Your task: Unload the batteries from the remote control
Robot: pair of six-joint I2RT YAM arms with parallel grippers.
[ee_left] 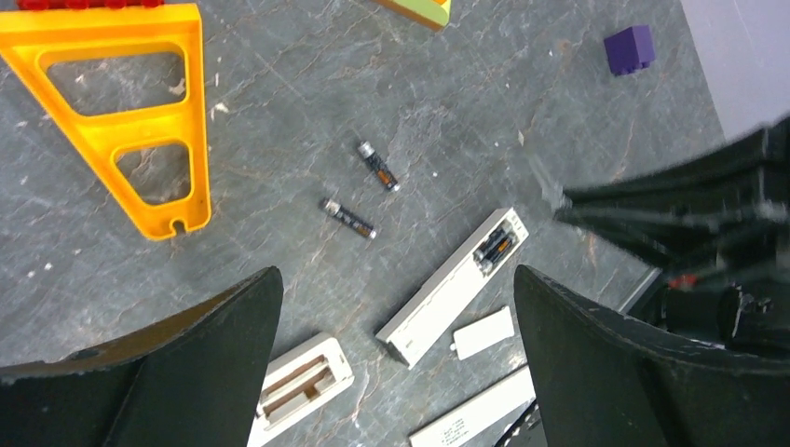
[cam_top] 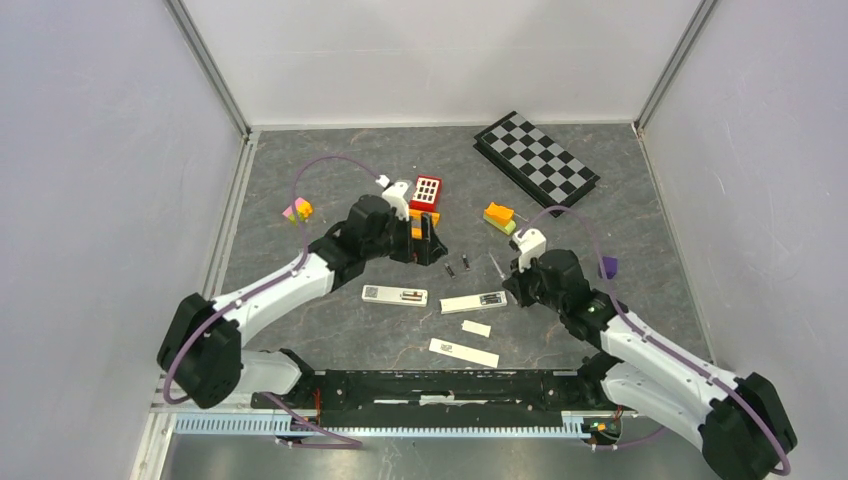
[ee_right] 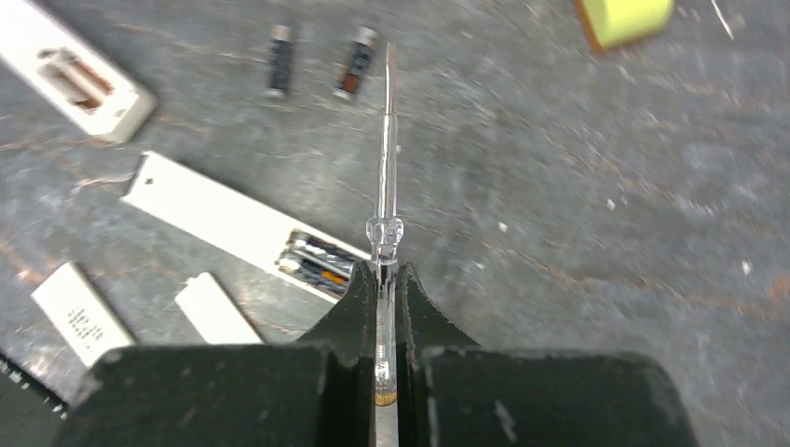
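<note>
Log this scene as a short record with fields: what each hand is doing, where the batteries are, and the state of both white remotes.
left hand: open, holding nothing
right hand: shut on thin rod tool
loose batteries: two, out of the remotes, not touching each other
one remote: compartment uncovered, seated batteries showing
other remote: compartment uncovered, batteries showing inside

Colour rundown, tabletop:
Table (cam_top: 300, 180) grey marbled; remotes (cam_top: 394, 294) white; batteries (ee_left: 377, 166) dark, metallic ends; board (cam_top: 536, 155) black/grey checks; frame (ee_left: 102, 37) orange; cube (ee_left: 629, 48) purple; block (cam_top: 426, 191) red, white grid; screwdriver (ee_right: 386, 140) clear handle, grey shaft.
</note>
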